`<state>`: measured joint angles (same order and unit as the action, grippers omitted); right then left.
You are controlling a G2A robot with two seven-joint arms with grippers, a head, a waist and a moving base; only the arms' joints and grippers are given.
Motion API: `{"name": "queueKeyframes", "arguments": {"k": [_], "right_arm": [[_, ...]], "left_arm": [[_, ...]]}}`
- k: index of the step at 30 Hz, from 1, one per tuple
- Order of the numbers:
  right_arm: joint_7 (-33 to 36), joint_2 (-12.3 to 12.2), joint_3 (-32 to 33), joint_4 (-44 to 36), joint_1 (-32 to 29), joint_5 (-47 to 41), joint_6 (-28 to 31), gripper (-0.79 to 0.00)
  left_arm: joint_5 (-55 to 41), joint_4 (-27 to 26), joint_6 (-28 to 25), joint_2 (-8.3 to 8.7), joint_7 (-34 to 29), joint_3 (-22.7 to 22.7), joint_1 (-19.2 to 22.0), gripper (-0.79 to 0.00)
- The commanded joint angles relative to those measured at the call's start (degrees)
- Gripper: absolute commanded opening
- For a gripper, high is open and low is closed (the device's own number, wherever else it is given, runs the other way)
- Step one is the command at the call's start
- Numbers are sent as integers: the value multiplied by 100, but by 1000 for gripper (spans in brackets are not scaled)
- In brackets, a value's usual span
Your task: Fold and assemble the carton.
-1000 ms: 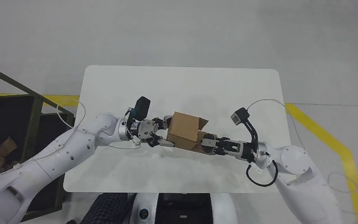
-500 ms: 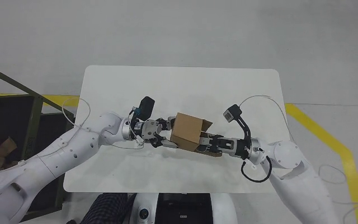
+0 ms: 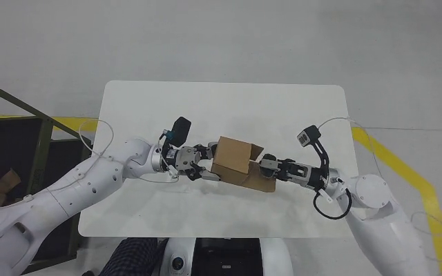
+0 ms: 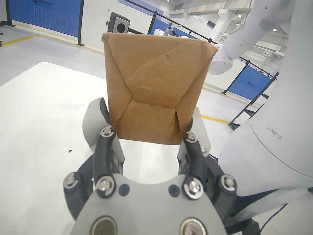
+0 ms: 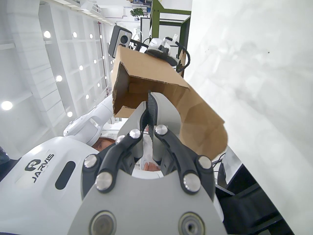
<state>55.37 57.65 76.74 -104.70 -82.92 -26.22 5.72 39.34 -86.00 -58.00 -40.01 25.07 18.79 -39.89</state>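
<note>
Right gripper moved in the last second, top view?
Yes. The right gripper drew back toward the table's right edge, now at the carton's flap.

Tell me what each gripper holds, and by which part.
Left gripper clamps the brown cardboard carton across its folded end; right gripper holds nothing, its shut fingers just at the open end.

White rounded-corner counter (image 3: pixel 276 110): brown cardboard carton (image 3: pixel 238 160) over its middle, nearer robot-side edge than far edge. Carton lies sideways, closed end to left, open mouth and flap to right. Black-and-silver left end effector (image 3: pixel 202 165) at carton's left end, one finger against each side of closed end. Black-and-silver right end effector (image 3: pixel 266 165) at carton's right end, fingers pressed together, tips at open mouth, just beside flap. Dark green metal frame (image 3: pixel 38 138) on floor left of counter. Yellow floor stripe (image 3: pixel 387 155) right of counter.
</note>
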Motion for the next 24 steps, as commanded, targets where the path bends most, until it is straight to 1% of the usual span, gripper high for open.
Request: {"name": "queueKeyframes", "arguments": {"k": [1, 4, 7, 11, 14, 19, 24], "right_arm": [[-76, -8, 113, 79, 37, -34, -54, -785], [-236, -5, 158, 286, 212, -7, -233, -785], [-329, 22, 57, 520, 469, -49, -321, -785], [-612, 79, -158, 899, 819, -39, -432, -785], [-696, 134, -382, 1170, 1111, -49, -466, -785], [-549, 265, -877, 1651, 1637, -307, -399, -785], [-267, 383, -1293, 1912, 1996, -433, -87, -785]], "left_arm": [[2, -9, 0, 2, 27, -36, 9, -360], [23, -39, 0, 4, 58, -93, 24, -357], [33, -64, 0, 6, 79, -148, 46, -357], [48, -105, 0, 12, 108, -214, 70, -360], [51, -149, 0, 14, 124, -273, 83, -351], [43, -175, 0, 6, 162, -361, 125, -345], [39, -155, 0, -5, 188, -430, 182, -339]]}}
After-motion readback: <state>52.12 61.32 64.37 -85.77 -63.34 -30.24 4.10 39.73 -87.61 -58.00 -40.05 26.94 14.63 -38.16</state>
